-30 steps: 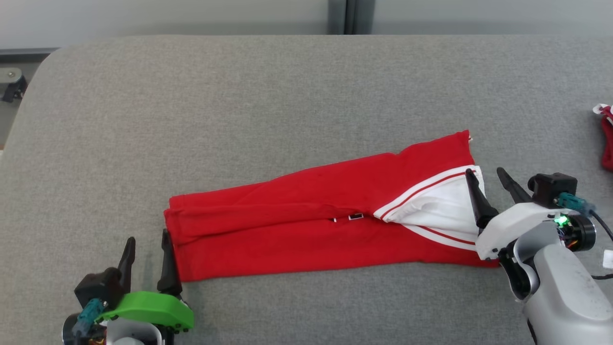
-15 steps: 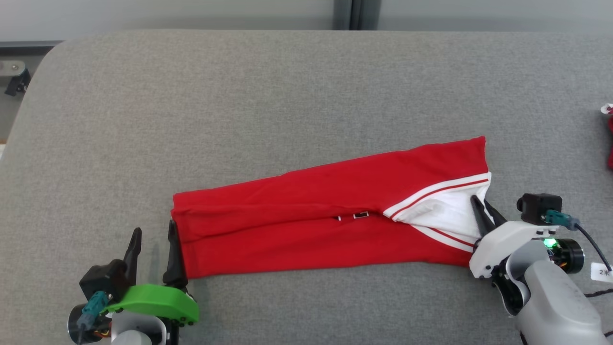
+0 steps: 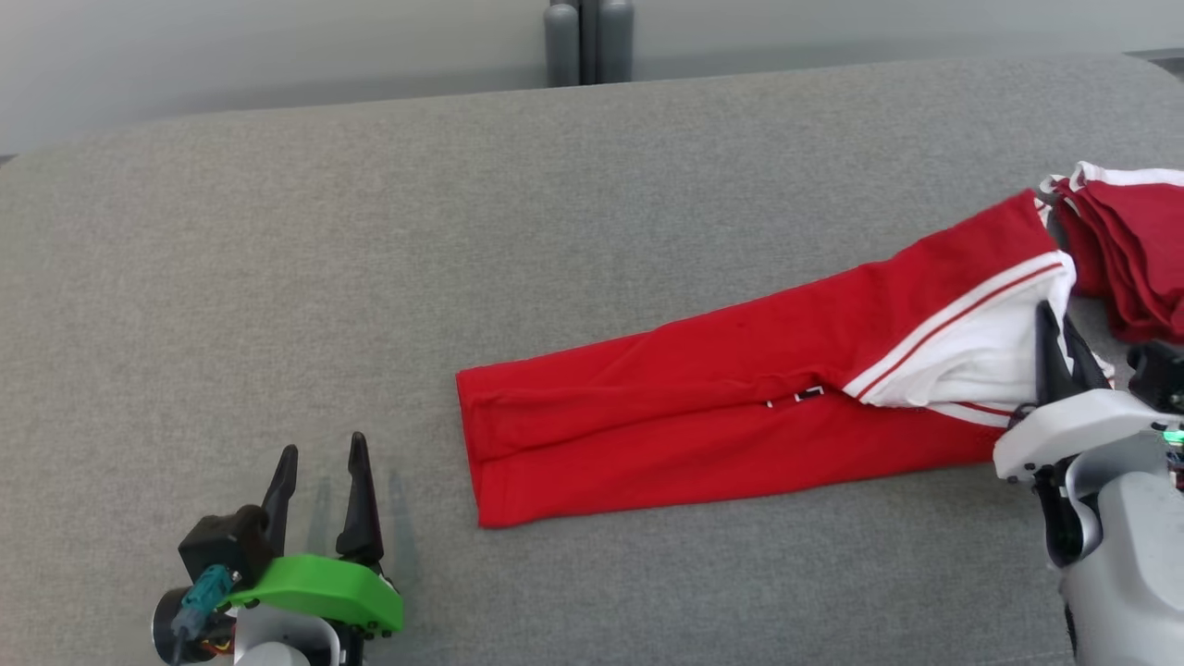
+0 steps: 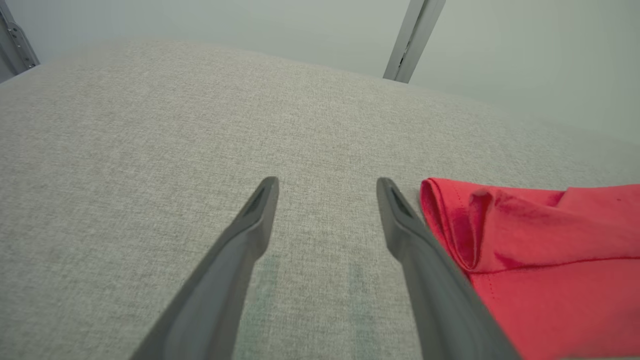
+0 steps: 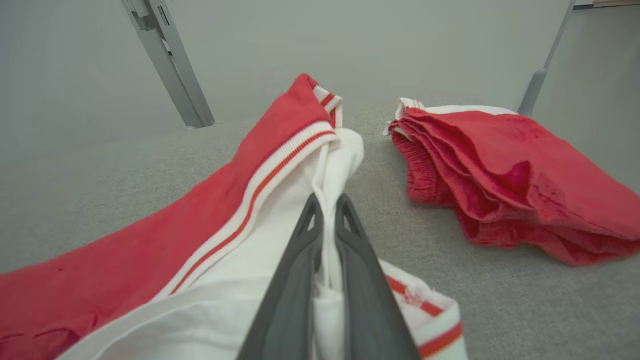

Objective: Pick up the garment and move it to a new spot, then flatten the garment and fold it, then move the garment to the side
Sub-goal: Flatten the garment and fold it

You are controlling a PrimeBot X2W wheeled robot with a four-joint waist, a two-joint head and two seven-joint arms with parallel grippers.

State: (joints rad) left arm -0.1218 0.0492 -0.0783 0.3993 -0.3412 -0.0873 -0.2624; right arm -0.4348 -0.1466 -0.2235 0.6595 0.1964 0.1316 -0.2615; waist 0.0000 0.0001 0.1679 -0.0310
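A long folded red garment (image 3: 740, 407) with a white, red-striped end lies on the grey cloth table (image 3: 370, 231), slanting up to the right. My right gripper (image 3: 1054, 314) is shut on the white end; in the right wrist view the fingers (image 5: 328, 200) pinch a fold of white cloth of the garment (image 5: 150, 235). My left gripper (image 3: 323, 444) stands open at the lower left, a gap away from the garment's left end. In the left wrist view its fingers (image 4: 327, 182) are spread over bare table, with the red hem of the garment (image 4: 540, 260) just to their right.
A stack of folded red garments (image 3: 1133, 250) lies at the table's right edge, close to the held end, and shows again in the right wrist view (image 5: 505, 170). A grey post (image 3: 587, 42) stands behind the table's far edge.
My right gripper has shut on the white end and pulled the garment right, away from the left gripper and nearer the red stack. The head camera has also shifted.
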